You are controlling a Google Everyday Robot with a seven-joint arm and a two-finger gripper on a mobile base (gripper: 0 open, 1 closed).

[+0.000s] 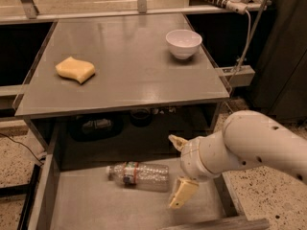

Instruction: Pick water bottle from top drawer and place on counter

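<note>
1. Reaching stage: the water bottle (139, 175) lies sideways on the top drawer (86, 207) floor.
2. Your gripper (173, 172) sits just beside its base, fingers apart, empty.
3. Next, you should straddle it and close.

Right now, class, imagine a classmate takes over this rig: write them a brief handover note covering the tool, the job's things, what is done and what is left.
Tool: open, holding nothing, down in the top drawer just right of the water bottle.
Water bottle: lying on its side on the drawer floor, cap pointing left.
Counter: carries a yellow sponge at left and a white bowl at back right.
Done: drawer is open, tool is at the bottle.
Left: grasp the bottle, lift it out, set it on the counter.
</note>
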